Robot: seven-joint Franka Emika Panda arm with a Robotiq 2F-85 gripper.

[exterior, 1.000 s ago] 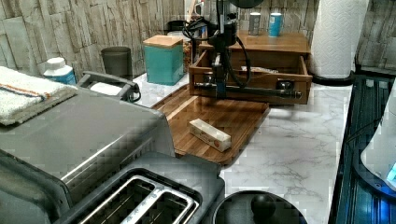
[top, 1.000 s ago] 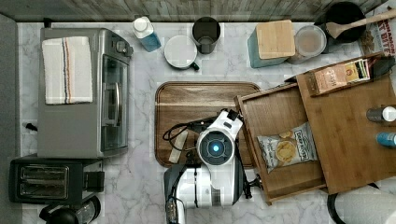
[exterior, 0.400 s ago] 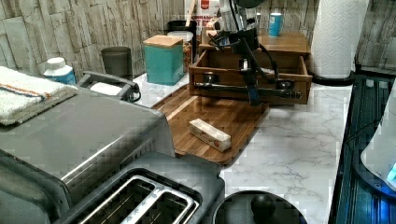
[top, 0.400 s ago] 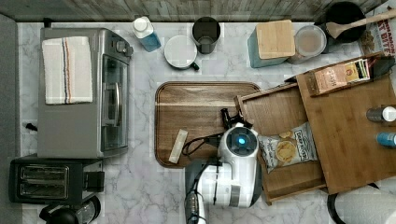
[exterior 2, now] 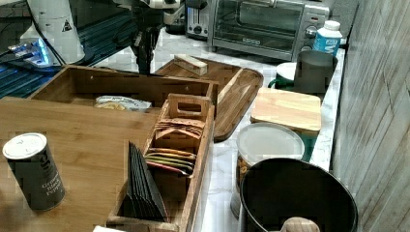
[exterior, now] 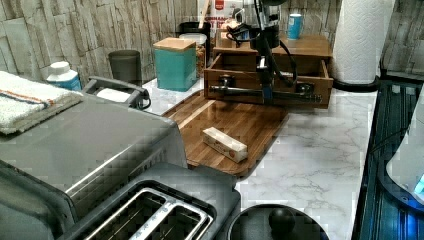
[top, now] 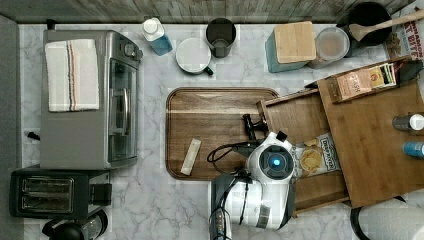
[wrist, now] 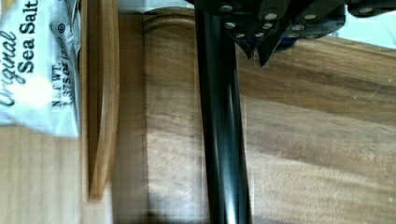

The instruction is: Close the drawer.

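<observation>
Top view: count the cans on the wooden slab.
2. Dark white-lidded can at the top view's right edge; blue can just below it. Others may sit beyond the frame.

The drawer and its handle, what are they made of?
The drawer looks like light-brown wood, maybe bamboo: pale, matte, with fine straight grain on its thin walls. The handle looks like dark metal: a slim black bar with a soft shine along it, held on round posts. It could be painted, so I can't be sure.

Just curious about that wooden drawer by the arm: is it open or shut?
Open. The drawer sticks out from under the wooden top, and the chip bag inside lies uncovered.
</observation>
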